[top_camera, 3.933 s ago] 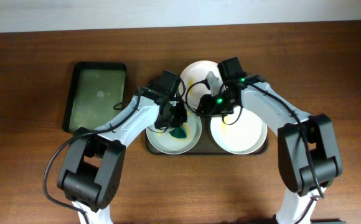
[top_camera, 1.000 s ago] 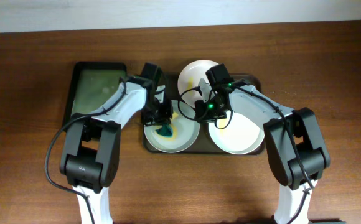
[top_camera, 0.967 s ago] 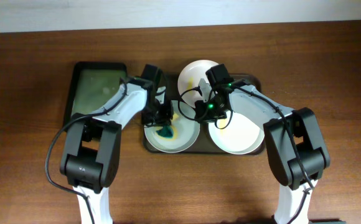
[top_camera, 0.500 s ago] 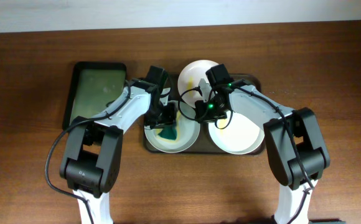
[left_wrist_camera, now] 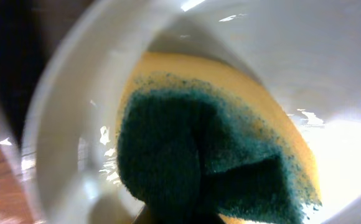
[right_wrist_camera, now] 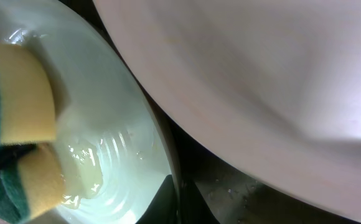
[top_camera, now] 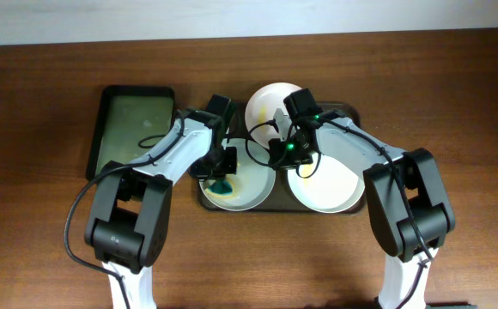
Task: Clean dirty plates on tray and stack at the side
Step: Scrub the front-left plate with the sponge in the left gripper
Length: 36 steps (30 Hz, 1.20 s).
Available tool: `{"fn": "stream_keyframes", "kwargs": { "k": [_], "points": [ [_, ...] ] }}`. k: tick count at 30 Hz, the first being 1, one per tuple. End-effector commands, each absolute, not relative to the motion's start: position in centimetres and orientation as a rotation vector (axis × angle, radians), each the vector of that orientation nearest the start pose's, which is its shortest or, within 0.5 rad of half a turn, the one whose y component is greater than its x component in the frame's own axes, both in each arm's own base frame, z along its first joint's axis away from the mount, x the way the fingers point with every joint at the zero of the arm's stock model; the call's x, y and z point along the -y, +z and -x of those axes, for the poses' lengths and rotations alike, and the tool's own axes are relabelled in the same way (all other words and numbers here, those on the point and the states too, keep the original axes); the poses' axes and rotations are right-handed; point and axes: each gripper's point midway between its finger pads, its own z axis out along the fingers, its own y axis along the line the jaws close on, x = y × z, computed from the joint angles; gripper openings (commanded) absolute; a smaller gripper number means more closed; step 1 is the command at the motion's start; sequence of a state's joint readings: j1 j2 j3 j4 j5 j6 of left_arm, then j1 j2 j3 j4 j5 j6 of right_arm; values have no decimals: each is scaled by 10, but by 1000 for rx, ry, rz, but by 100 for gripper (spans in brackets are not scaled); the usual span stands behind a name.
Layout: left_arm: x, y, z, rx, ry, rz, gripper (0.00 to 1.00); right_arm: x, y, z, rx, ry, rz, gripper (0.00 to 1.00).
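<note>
Left gripper (top_camera: 222, 176) pinches coarse green-yellow sponge (left_wrist_camera: 193, 149) in glossy round plate (top_camera: 253, 184); right gripper (top_camera: 270, 154) clamping its rim shows only wrist-close.

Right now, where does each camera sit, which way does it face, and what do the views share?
Overhead: above the wooden table, facing straight down on the dark brown rectangular tray and three round white plates; left arm and right arm show.
Left wrist: just over the left plate, facing the green-and-yellow sponge; little of the robot shows.
Right wrist: low at that plate's rim, its dark fingers seemingly pinching it.
Shared: all three show the sponge and left plate.
</note>
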<state>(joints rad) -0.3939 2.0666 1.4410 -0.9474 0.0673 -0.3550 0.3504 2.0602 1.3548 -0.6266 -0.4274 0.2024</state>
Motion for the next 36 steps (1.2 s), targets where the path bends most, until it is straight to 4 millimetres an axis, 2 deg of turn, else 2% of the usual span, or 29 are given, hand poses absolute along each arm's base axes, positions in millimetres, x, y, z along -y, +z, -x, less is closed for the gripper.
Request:
{"fn": "stream_keyframes", "kwargs": {
  "k": [1, 8, 12, 16, 17, 24, 27, 29, 33, 36],
  "points": [
    [97, 2, -360, -3106, 381, -45, 0, -207, 3, -375, -2949, 671, 285, 4],
    [109, 43, -393, -3026, 333, -28, 0, -207, 3, -375, -2949, 671, 285, 4],
    [140, 54, -398, -3049, 78, -27, 0, -207, 3, -375, -2948, 672, 285, 4],
    [176, 52, -388, -3102, -250, -41, 0, -207, 3, -375, -2947, 672, 285, 4],
    [179, 51, -385, -3112, -274, -44, 0, -207, 3, -375, -2947, 672, 285, 4],
    [174, 18, -369, -3154, -264, 42, 0, -207, 3, -375, -2947, 672, 285, 4],
    [181, -1, -360, -3158, -359, 45, 0, -207, 3, -375, -2947, 672, 285, 4],
    [180, -11, -354, -3164, -363, 45, 0, -207, 3, -375, -2947, 672, 285, 4],
    [151, -20, -353, -3163, -127, 60, 0, -207, 3, -375, -2948, 672, 285, 4],
    [120, -14, -358, -3142, 119, 81, 0, -207, 3, -375, -2949, 671, 285, 4]
  ]
}}
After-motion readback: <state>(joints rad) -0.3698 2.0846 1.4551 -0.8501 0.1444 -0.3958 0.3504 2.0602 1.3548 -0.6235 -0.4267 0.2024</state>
